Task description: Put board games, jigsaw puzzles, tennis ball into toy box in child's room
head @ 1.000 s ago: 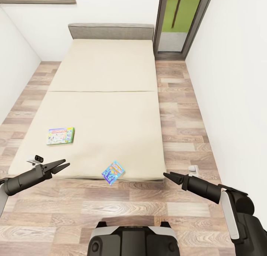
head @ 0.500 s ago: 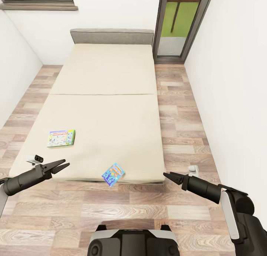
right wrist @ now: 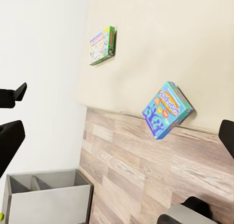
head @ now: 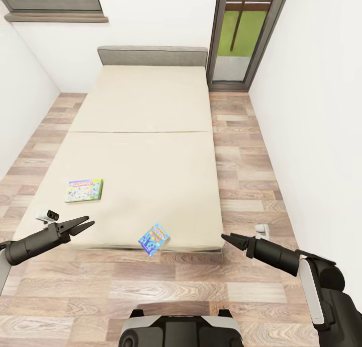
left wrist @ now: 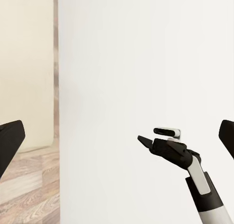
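Observation:
Two board games lie on the beige bed [head: 146, 151]. The green-and-white Monopoly box [head: 84, 190] [right wrist: 102, 45] rests flat near the bed's left side. A smaller blue box [head: 153, 239] [right wrist: 166, 108] hangs tilted over the foot edge. My left gripper [head: 91, 221] hovers open over the bed's near left corner, below the Monopoly box. My right gripper [head: 223, 236] is open beside the bed's near right corner, to the right of the blue box. Each wrist view has its fingers [left wrist: 10, 141] [right wrist: 9, 142] spread wide with nothing between them. The table and puzzles are out of view, but the toy box and part of the ball show in the right wrist view.
Wood-plank floor [head: 241, 151] runs along both sides of the bed between white walls. A glass door [head: 236, 35] stands at the far right and a grey headboard [head: 152, 55] at the far end. A grey open-topped toy box shows in the right wrist view.
The whole head picture has slid downward, so the camera has moved. Both arms keep the same pose and both boxes stay in place on the bed.

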`<state>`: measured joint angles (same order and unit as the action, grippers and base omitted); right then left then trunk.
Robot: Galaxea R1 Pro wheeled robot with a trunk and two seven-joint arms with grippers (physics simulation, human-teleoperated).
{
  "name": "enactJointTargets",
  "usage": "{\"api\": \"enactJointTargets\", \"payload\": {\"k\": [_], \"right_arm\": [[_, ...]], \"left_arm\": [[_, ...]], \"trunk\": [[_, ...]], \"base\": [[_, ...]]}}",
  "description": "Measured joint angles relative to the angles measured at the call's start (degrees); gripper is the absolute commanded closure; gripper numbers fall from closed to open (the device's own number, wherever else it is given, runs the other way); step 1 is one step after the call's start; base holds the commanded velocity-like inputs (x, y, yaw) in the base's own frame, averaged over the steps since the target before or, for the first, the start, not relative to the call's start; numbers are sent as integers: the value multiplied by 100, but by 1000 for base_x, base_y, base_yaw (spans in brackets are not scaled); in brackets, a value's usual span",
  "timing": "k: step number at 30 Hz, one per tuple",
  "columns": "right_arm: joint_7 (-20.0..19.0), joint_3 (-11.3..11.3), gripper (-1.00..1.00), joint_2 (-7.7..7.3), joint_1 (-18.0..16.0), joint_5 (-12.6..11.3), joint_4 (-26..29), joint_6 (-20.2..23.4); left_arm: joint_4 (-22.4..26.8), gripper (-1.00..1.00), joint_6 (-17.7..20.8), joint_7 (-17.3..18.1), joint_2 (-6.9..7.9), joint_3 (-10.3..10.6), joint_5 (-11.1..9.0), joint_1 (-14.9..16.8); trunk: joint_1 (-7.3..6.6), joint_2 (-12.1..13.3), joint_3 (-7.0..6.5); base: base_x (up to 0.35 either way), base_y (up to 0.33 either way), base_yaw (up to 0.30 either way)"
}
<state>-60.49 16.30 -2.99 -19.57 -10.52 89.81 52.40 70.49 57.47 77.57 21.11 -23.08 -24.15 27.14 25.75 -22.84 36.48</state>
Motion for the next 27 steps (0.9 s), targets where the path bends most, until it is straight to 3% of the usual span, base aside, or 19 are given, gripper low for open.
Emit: {"api": "enactJointTargets", "payload": {"k": [27], "right_arm": [[389, -10, -100, 0, 0, -34, -9, 1]], "left_arm": [[-1, -100, 0, 3, 2, -25, 0, 0]], "trunk": [[0, 0, -253]], "base": [[0, 0, 0]]}}
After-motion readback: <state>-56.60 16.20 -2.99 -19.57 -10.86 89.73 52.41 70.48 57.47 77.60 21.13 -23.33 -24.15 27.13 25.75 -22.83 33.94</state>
